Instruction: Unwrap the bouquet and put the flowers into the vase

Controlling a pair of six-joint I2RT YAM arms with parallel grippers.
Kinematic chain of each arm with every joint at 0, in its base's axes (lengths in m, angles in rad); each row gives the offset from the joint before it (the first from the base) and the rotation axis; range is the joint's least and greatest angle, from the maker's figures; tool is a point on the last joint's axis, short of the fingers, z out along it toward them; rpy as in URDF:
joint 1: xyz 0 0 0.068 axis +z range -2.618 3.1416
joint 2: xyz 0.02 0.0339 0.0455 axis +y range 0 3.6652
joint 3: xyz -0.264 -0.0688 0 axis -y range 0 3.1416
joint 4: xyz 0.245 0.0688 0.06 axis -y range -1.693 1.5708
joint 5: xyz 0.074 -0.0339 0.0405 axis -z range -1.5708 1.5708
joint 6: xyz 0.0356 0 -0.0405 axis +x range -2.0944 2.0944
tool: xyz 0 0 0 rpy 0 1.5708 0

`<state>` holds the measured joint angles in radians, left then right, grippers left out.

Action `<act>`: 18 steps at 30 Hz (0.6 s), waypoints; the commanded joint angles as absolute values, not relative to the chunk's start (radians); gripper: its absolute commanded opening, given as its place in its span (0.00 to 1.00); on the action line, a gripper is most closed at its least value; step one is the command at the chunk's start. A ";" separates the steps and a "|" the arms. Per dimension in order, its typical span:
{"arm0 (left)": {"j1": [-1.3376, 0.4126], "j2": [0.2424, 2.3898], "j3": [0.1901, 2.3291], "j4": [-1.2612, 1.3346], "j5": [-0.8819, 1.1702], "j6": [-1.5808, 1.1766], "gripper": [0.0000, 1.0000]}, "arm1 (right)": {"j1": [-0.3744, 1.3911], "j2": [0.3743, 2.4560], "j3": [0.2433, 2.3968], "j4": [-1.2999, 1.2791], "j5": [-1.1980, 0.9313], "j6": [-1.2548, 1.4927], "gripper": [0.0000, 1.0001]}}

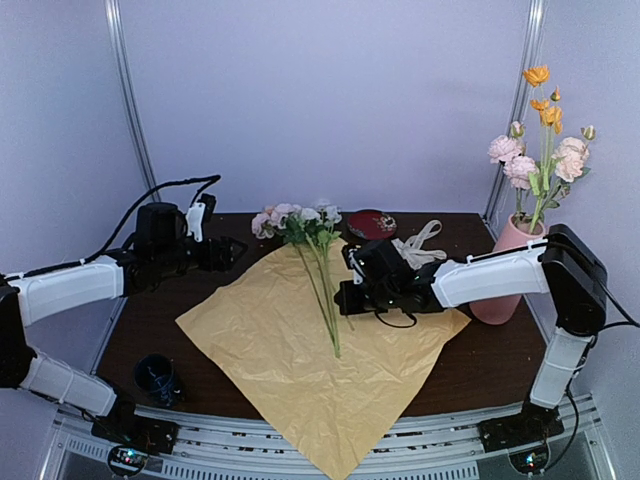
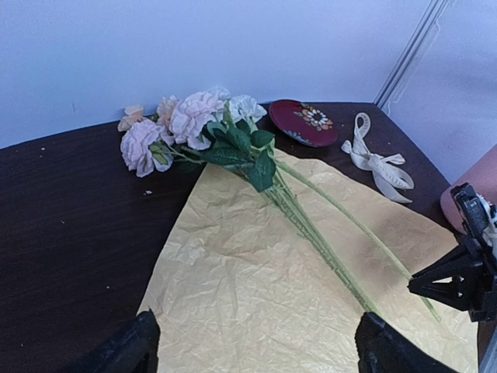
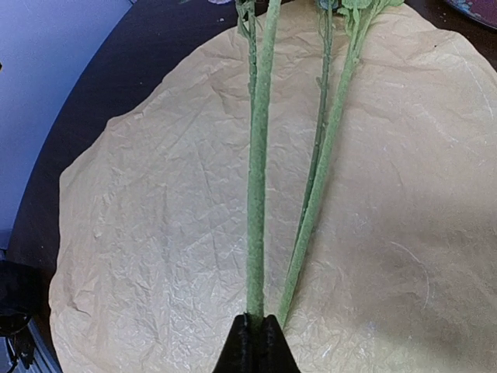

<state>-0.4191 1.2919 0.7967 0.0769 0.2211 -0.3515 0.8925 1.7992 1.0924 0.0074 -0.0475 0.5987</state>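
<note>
Closest to the arm bases, a small dark blue cup (image 1: 157, 378) sits on the dark brown worktop (image 1: 480, 370). Next to it, a big sheet of yellow-tan paper (image 1: 300, 350) lies spread out flat, crinkly all over.

On the paper lie the flowers (image 1: 322, 270), with long thin green stems side by side. The right fingers (image 3: 256, 342) are a little above the paper, clenched on the end of one fuzzy green stem (image 3: 256, 194). The other stems lie just beside it.

The left fingers (image 1: 232, 252) are spread wide with nothing in them. They hang over the bare worktop, to the left of the paper.

Farther back, the round pink and white blooms (image 1: 290, 217) and dark green leaves (image 2: 245, 148) rest past the paper's edge, on the worktop. Near them lies a round dark red dish (image 1: 372, 224) with a flower pattern. A cream ribbon (image 1: 420, 245) lies loose beside the dish.

At the far right stands the vase (image 1: 510, 270), tall, smooth and pink. The right arm (image 1: 500, 275) hides part of it. In it stand more flowers (image 1: 545, 150), pink and orange, up against the pale wall.
</note>
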 commanded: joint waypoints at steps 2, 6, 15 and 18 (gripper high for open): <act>-0.419 1.237 0.820 0.115 0.187 -0.350 0.90 | 0.905 1.705 1.089 0.026 0.033 0.603 0.00; -0.418 1.220 0.810 0.121 0.182 -0.350 0.90 | 0.909 1.666 1.086 0.033 0.056 0.602 0.00; -0.419 1.215 0.807 0.121 0.179 -0.350 0.90 | 0.972 1.665 1.130 -0.056 0.207 0.524 0.00; -0.420 1.217 0.807 0.122 0.180 -0.350 0.90 | 0.988 1.708 1.168 -0.126 0.261 0.508 0.00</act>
<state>-0.4191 1.2289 0.7967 0.0780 0.1864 -0.3508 0.9611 1.6745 1.1027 -0.0448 0.1379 0.5552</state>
